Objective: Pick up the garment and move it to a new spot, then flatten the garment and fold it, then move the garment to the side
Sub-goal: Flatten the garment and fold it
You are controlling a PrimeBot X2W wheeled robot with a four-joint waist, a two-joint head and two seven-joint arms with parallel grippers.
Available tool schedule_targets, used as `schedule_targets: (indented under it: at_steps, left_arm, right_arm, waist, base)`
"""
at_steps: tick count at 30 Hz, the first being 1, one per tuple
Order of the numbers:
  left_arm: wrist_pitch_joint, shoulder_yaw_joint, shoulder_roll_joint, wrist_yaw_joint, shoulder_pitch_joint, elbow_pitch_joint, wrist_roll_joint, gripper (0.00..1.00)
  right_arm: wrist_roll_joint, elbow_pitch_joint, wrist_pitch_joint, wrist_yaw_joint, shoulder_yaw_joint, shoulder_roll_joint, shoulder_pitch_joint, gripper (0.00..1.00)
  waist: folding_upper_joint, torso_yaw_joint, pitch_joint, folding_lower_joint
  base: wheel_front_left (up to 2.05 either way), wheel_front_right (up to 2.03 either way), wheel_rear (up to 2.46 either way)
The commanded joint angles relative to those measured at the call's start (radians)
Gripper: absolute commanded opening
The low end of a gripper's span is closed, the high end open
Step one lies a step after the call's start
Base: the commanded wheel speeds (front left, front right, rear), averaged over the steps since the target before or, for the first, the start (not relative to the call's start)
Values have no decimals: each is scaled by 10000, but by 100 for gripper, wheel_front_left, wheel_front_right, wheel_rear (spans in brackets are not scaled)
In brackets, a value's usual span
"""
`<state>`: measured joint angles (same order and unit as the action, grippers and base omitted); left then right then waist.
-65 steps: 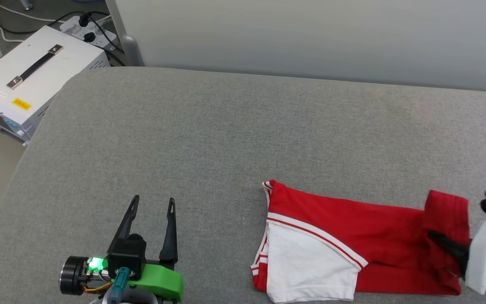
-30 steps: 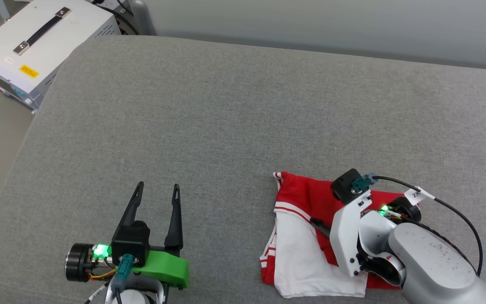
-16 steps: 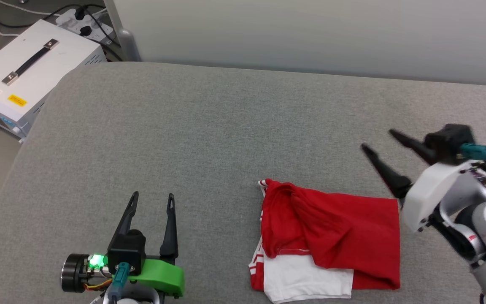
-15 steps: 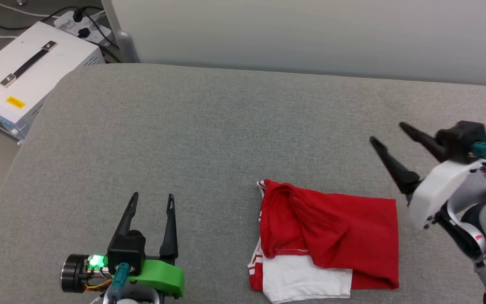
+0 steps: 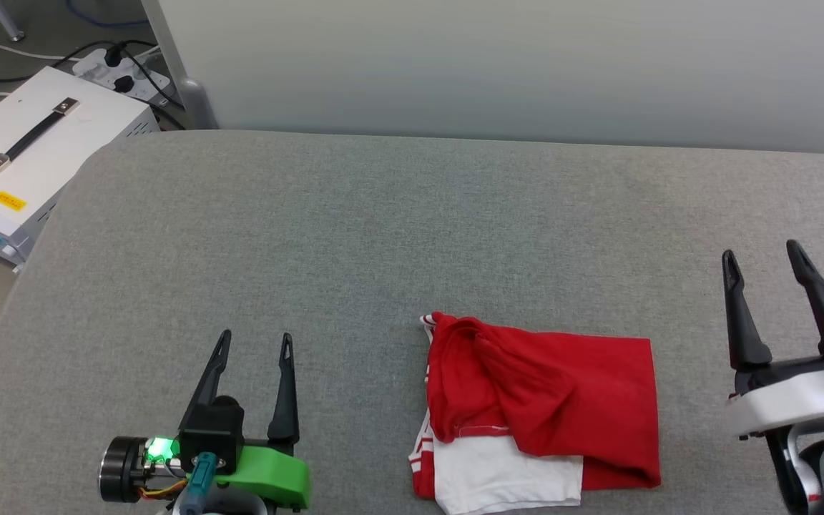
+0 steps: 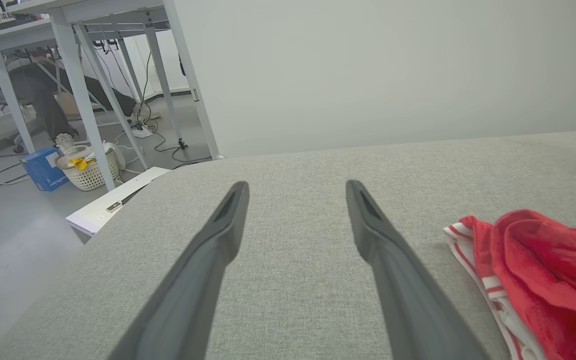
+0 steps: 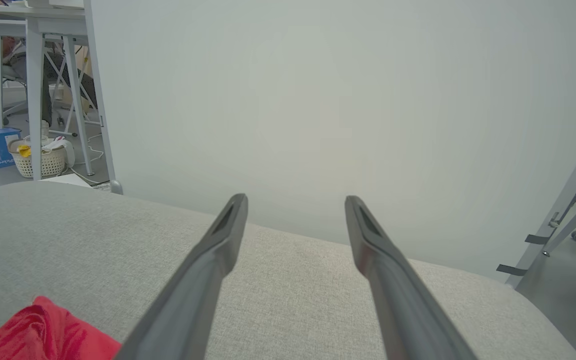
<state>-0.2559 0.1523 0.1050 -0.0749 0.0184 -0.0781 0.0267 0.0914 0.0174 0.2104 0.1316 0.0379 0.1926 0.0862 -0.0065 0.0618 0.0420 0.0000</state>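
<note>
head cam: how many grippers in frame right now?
2. The dark two-fingered left gripper sits lower left, open over the grey fabric surface. The right gripper is at the right edge, open, clear of the folded red-and-white garment between them.

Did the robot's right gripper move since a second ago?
Yes. The right gripper left the red and white garment and now hovers open to its right, over the grey fabric cushion.
</note>
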Motion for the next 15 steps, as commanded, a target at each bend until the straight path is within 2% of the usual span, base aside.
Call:
schedule_targets:
  at_steps: [1, 4, 15]
  left_arm:
    - [-59, -37, 64, -41, 182, 55, -71, 100]
    - [-59, -26, 80, -27, 265, 73, -67, 100]
    - [-59, -49, 84, -14, 545, -29, 3, 100]
  right_arm:
    - [-83, -104, 162, -9, 74, -183, -242, 100]
    - [-120, -375, 358, -9, 147, -536, -652, 100]
    - [-202, -668, 509, -9, -21, -1126, -1803, 100]
  waist:
    - [65, -29, -38, 0]
    - [65, -68, -127, 0]
    - [65, -117, -421, 0]
  base:
    - [0, 0, 0]
    - [0, 0, 0]
    - [0, 0, 0]
